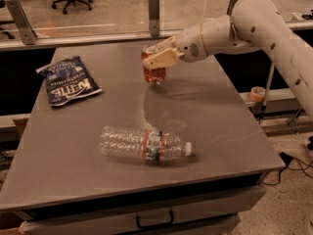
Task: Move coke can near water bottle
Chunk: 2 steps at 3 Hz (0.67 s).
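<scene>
The coke can point(153, 72) is red with a silver top and stands upright toward the back middle of the grey table point(73, 170). My gripper point(157, 58) reaches in from the right on the white arm, and its tan fingers point(161, 58) are closed around the can's upper part. The can's base is at or just above the tabletop. The water bottle point(145, 144) lies on its side in the front middle of the table, its white cap pointing right. It is well in front of the can.
A dark blue chip bag point(68, 81) lies flat at the back left of the table. A glass barrier with metal posts point(154, 6) runs along the far edge. The table's right edge drops to the floor, where a tape roll point(256, 93) sits on a ledge.
</scene>
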Tool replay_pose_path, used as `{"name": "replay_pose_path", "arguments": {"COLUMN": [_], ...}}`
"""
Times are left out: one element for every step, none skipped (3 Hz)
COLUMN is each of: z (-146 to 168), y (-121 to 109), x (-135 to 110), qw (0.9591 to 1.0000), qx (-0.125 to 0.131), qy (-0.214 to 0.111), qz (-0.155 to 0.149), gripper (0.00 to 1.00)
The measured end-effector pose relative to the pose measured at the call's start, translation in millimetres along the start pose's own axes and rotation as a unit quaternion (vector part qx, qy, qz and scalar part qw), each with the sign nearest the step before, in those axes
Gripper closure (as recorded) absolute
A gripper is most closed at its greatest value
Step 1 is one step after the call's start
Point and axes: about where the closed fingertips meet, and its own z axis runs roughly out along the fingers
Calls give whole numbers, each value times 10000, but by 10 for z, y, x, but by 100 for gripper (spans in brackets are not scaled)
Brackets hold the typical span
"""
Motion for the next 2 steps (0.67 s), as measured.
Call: {"name": "replay_pose_path", "arguments": {"z": [0,-71], "y": [449,781], "x": [148,369], "qw": [9992,9978], "qx": [-321,-449], "qy": [145,284], "qz": [167,390], "gripper": [100,100]}}
